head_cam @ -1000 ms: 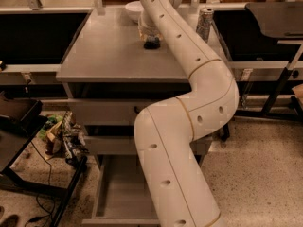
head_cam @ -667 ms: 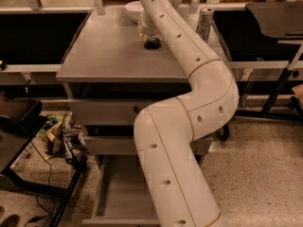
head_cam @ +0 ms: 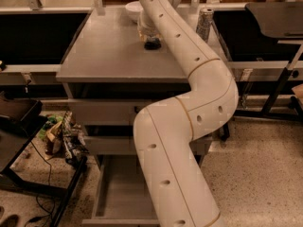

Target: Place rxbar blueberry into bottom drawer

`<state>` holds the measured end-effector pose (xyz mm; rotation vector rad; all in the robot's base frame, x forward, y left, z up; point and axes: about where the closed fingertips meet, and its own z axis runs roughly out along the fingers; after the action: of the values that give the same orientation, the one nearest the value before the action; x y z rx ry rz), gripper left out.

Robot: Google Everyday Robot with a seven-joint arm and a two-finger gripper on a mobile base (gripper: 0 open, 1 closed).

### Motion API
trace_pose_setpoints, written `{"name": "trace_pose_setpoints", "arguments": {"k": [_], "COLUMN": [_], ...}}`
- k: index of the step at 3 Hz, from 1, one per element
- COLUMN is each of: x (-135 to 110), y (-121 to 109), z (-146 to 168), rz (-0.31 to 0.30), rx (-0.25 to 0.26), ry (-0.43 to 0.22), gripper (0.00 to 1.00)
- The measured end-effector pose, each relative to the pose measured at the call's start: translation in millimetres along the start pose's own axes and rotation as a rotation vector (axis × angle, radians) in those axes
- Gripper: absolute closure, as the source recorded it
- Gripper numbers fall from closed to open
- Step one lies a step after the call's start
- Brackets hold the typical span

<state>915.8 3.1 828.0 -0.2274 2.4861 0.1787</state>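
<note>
Gripper (head_cam: 152, 41) is over the cabinet (head_cam: 104, 56) top, rear-centre, pointing down at a slant, tip at or just above the surface. Whether it's released or clenched: can't tell, the wrist hides the tip from this angle. Small dark patch (head_cam: 152, 46) sits right under the tip on the cabinet top. It could be the rxbar blueberry or gripper hw, can't tell which. Bottom drawer (head_cam: 118, 193) at the cabinet base stands open toward cam. Plain grey floor shows on its left part; the right part is covered by the arm (head_cam: 189, 108). Arm runs from the lower frame up across the cabinet front, bends out past the cabinet's right side, then goes back over the top to the gripper. Two upper drawers (head_cam: 102, 112) are in the cabinet front above the open one. White bowl (head_cam: 133, 8) is at the cabinet top's rear edge, just behind-left of the gripper. Silver can (head_cam: 204, 23) is upright by the cabinet's rear right corner, apart from the gripper; can't tell if it's on the cabinet or the bench beside it. On the floor left of the cabinet: clutter pile (head_cam: 61, 134) and a black stand (head_cam: 21, 126).
</note>
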Motion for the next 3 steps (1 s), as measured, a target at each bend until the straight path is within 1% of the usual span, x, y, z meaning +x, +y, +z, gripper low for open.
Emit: {"name": "trace_pose_setpoints", "arguments": {"k": [1,2,3], "x": [4,16,24], "y": [1,5,14], "z": [-3,-34,-93], "rz": [-0.006,-0.034,-0.060], "rx": [0.004,0.045,0.107], "ry": [0.018,0.100,0.179], "gripper": [1.00,1.00,1.00]}}
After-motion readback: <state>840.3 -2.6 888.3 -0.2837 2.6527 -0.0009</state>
